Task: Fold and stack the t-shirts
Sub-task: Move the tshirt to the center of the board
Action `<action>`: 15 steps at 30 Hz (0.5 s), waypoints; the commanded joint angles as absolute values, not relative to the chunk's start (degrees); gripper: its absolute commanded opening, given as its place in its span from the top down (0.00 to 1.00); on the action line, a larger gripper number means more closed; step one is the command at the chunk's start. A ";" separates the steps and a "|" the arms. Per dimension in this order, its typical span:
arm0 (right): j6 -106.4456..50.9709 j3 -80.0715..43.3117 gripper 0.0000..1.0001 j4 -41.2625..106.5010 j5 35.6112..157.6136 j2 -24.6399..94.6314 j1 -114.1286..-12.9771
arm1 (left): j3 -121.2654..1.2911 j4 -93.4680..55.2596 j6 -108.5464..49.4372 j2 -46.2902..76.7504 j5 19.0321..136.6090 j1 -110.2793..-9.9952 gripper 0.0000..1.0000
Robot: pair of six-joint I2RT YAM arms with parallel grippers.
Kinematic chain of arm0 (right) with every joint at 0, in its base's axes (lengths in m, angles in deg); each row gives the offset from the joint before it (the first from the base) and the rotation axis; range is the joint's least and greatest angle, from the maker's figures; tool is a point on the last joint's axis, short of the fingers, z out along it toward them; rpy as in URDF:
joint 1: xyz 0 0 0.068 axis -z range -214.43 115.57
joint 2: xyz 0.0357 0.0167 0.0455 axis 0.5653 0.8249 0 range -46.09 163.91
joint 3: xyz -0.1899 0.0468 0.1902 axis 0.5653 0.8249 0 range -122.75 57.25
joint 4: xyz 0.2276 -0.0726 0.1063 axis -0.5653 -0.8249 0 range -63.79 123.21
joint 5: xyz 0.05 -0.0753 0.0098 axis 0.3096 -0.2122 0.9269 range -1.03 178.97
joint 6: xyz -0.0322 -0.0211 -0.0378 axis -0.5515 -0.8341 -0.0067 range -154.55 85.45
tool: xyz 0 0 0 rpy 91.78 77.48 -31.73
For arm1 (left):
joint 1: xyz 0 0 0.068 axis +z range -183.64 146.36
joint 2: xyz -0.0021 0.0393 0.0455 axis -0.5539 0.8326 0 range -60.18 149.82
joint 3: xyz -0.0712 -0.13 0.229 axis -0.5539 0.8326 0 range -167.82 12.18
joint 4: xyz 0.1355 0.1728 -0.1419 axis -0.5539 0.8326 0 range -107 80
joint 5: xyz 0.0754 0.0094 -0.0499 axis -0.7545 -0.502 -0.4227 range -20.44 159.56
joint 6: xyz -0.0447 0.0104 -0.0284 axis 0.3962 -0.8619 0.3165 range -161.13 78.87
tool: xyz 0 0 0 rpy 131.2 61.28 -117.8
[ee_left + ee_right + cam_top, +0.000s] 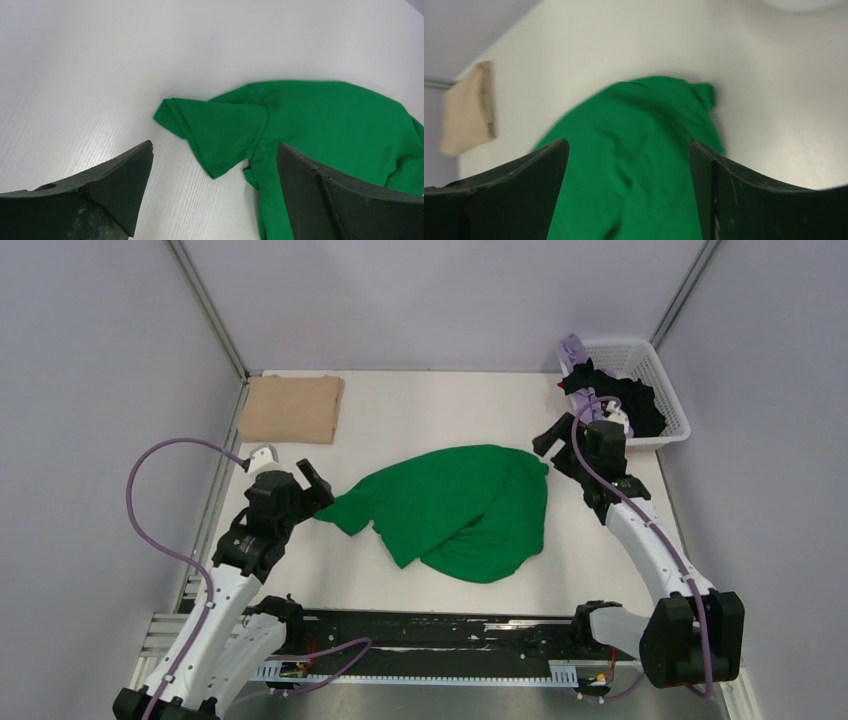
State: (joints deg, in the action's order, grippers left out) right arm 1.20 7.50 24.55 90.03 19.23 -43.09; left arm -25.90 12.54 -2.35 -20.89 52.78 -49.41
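My left pincer [212,147] gaped empty beside a sleeve of the green t-shirt [455,508], crumpled mid-table; my right pincer [629,142] gaped empty above its other side; the tan t-shirt [292,408] lay folded far-left.

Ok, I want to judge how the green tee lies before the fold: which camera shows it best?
The top external view: the green t-shirt lies whole in it, rumpled. The left wrist view shows one sleeve sharply but crops the body; the right wrist view is blurred and cropped too.
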 commanded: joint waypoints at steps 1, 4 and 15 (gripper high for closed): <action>2.50 9.44 0.01 18.66 84.06 18.83 -38.26 | -26.55 14.01 1.59 -17.76 51.21 -49.28 0.00; -0.24 9.94 0.00 18.01 83.84 18.66 -38.25 | -26.03 11.71 1.43 -12.82 54.10 -49.26 0.00; -1.07 14.06 0.00 13.53 87.89 17.18 -38.26 | -26.84 1.69 0.65 8.55 61.62 -47.73 0.01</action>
